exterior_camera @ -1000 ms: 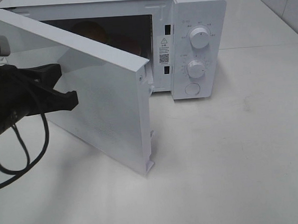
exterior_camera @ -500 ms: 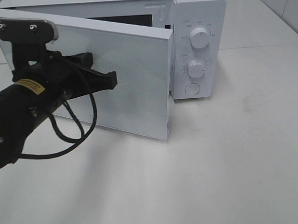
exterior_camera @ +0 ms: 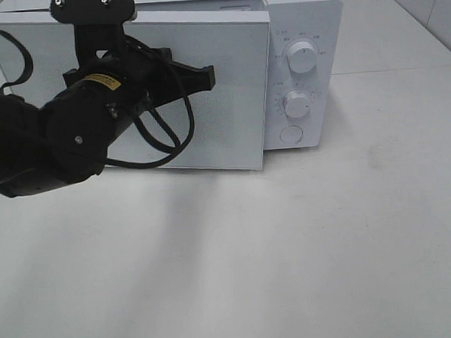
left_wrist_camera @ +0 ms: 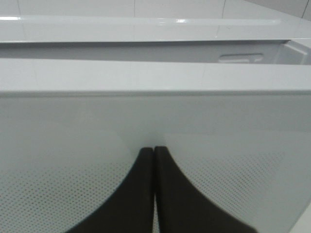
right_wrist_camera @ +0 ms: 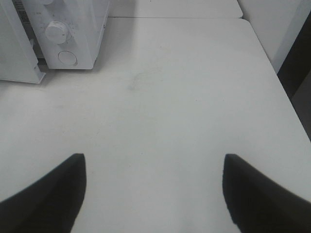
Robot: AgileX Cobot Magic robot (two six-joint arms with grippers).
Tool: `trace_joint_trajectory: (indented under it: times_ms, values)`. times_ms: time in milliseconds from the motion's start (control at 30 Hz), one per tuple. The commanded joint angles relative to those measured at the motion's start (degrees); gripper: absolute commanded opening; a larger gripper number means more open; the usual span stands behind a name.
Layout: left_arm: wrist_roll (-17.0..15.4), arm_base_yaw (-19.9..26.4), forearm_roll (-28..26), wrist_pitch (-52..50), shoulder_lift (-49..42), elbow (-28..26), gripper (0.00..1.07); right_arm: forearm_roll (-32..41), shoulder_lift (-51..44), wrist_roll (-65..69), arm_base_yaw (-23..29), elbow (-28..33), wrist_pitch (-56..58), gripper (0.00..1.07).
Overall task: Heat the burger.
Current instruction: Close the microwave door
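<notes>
The burger is hidden behind the door (exterior_camera: 230, 108) of the white microwave (exterior_camera: 305, 21). That door stands almost closed, with a narrow gap still showing along its top edge (left_wrist_camera: 146, 51). My left gripper (exterior_camera: 209, 77) is shut, and its black fingertips rest against the dotted front of the door (left_wrist_camera: 228, 131). In the left wrist view the two fingers (left_wrist_camera: 141, 194) lie pressed together with nothing between them. My right gripper (right_wrist_camera: 154, 160) is open and empty above the bare white table, well to the right of the microwave (right_wrist_camera: 82, 29).
The microwave's control panel carries an upper knob (exterior_camera: 303, 59), a lower knob (exterior_camera: 296, 103) and a round button (exterior_camera: 290, 134). A black cable (exterior_camera: 163, 142) loops off the left arm. The white table (exterior_camera: 328, 247) stretches in front, with its right edge (right_wrist_camera: 291, 121) nearby.
The left gripper has swept to the right against the door, swinging it from wide open to almost closed. The burger that showed inside is now covered. The right gripper has not moved.
</notes>
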Motion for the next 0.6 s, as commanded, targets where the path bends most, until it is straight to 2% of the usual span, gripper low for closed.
trace_joint_trajectory:
  times_ms: [33, 67, 167, 300, 367, 600]
  values:
    - [2.01, -0.29, -2.41, 0.86, 1.32, -2.18, 0.00, -0.06, -1.66, -0.92, -0.34, 0.11, 0.17, 0.76]
    - [3.44, -0.29, -4.18, 1.15, 2.23, -3.61, 0.00, -0.06, -1.66, -0.92, -0.34, 0.11, 0.17, 0.76]
    - [4.18, -0.29, -6.53, 1.78, 3.50, -5.79, 0.00, -0.06, -1.66, -0.92, -0.34, 0.11, 0.17, 0.76]
    - [5.16, -0.29, -6.70, 2.23, 4.47, -7.85, 0.00, -0.06, -1.66, -0.92, -0.34, 0.11, 0.17, 0.76]
    - [8.14, -0.23, -7.16, 2.52, 5.67, -10.60, 0.00, -0.06, -1.66, -0.92, -0.34, 0.11, 0.17, 0.76]
    - [8.82, 1.15, -9.45, 3.84, 7.22, -13.35, 0.00, -0.06, -1.66, -0.92, -0.34, 0.11, 0.17, 0.76]
